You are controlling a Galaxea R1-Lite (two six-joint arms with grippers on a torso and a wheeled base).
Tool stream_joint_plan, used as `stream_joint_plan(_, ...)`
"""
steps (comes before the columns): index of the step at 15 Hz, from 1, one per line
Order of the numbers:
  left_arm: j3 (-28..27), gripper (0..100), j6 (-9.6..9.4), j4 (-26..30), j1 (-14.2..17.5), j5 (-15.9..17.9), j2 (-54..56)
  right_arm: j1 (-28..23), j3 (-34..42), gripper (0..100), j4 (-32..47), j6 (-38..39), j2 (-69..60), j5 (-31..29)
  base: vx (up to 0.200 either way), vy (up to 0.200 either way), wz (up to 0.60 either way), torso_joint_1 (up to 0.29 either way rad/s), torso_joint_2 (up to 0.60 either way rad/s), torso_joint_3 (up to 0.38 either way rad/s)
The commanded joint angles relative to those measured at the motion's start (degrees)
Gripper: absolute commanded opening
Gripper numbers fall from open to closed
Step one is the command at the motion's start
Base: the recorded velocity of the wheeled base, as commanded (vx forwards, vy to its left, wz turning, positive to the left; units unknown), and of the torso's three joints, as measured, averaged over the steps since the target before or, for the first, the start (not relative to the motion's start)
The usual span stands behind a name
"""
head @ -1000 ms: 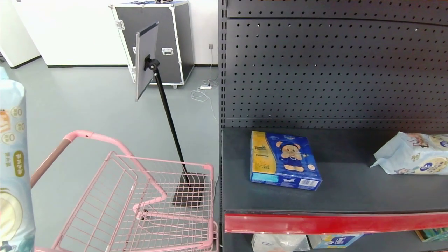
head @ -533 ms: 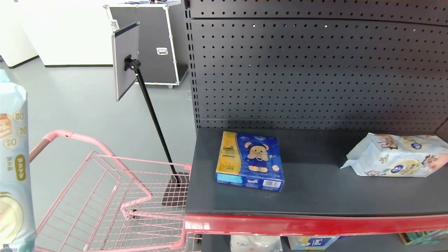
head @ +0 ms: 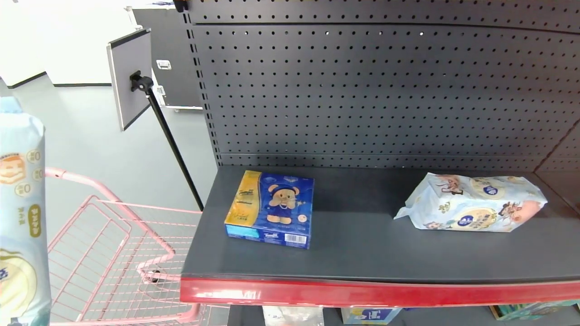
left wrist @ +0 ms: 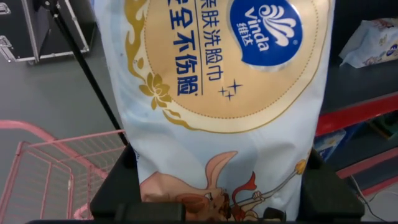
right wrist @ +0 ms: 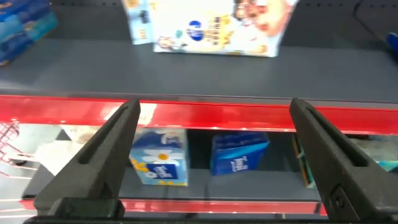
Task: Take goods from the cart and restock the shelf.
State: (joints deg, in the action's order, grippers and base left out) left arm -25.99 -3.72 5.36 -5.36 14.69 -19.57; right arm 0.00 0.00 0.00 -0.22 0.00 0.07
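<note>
Firmly pinched in the left gripper, a pale pack stands upright at the far left, beside the pink cart and well apart from the shelf. On the shelf lie a blue box to the left and a white bag to the right. The right gripper, fingers spread, faces the shelf's red edge.

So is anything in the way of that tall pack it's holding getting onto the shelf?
Nothing visible is. The tall pack in the left hand sits left of the shelf, whose front is open, with a bare stretch between the blue box and the pale bag.
</note>
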Motion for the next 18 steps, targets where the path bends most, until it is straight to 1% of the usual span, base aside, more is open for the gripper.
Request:
stream_joint_plan(1,0.06,0,-0.50,0.00,0.00,-0.01,-0.39,0.00,0.00,100,0.00,-0.04,0.00,0.01,0.000,-0.200,0.00,0.002,0.00,0.007)
stream_joint_plan(9,0.15,0,-0.76,0.00,0.00,-0.01,-0.39,0.00,0.00,100,0.00,-0.13,0.00,0.01,0.000,-0.200,0.00,0.004,0.00,0.002)
stream_joint_plan(11,0.24,0,-1.82,0.00,0.00,-0.01,-0.47,0.00,0.00,100,0.00,-0.13,0.00,0.01,0.000,-0.200,0.00,0.005,0.00,0.000)
stream_joint_plan(12,0.24,0,-1.91,0.00,0.00,-0.01,-0.47,0.00,0.00,100,0.00,-0.13,0.00,0.01,0.000,-0.200,0.00,-0.002,0.00,0.002)
stream_joint_plan(18,0.15,0,-1.99,0.00,0.00,-0.01,-0.65,0.00,0.00,100,0.00,-0.13,0.00,0.01,0.000,-0.200,0.00,0.006,0.00,0.005)
